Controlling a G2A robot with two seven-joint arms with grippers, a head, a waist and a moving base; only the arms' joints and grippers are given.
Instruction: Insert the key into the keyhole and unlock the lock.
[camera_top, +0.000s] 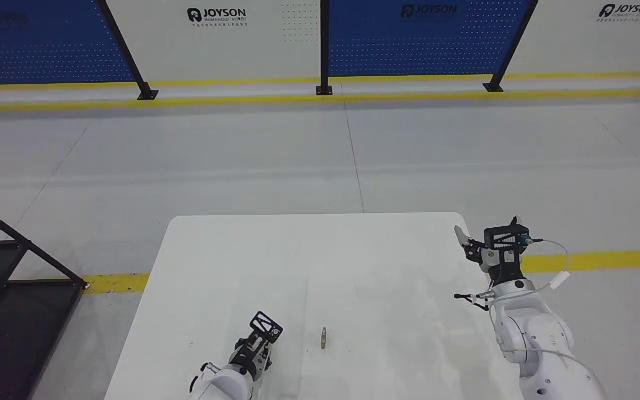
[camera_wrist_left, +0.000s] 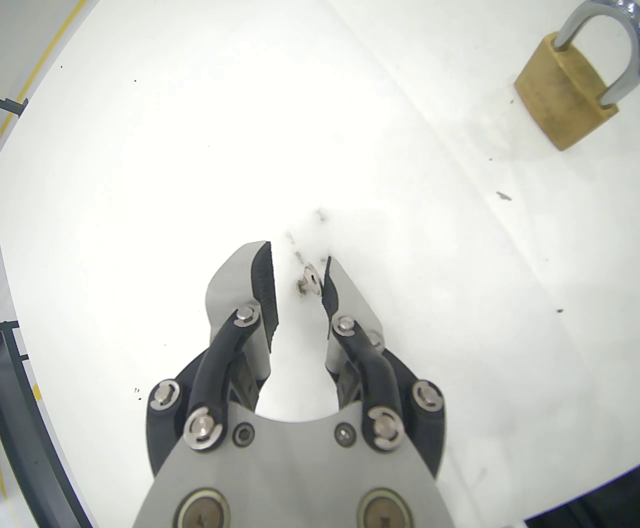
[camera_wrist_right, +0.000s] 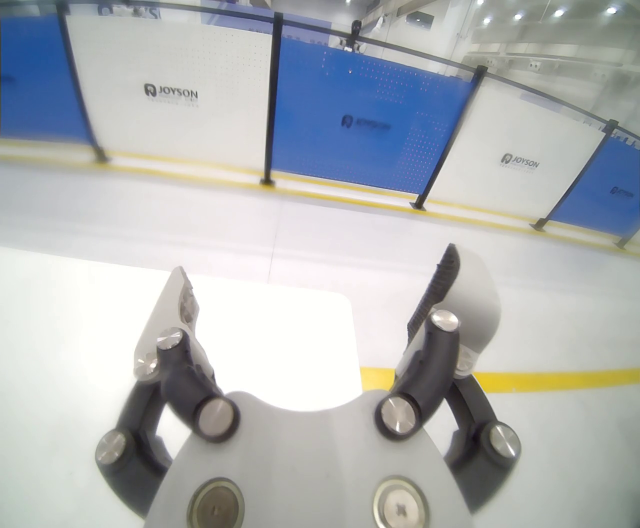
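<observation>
Up front, padlock lengthwise fore-aft; left end effector narrow around key, right end effector wide.

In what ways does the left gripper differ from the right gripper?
The left gripper holds its fingers narrowly apart; the right gripper spreads them wide. The left gripper has a small silvery piece, likely the key, between its fingertips; the right gripper has nothing. The left points down at the table, the right out toward the fence. Both are open.

Overhead camera looks down on the counter; left wrist camera, close above it, shares the lock; right wrist camera faces the fence.
</observation>
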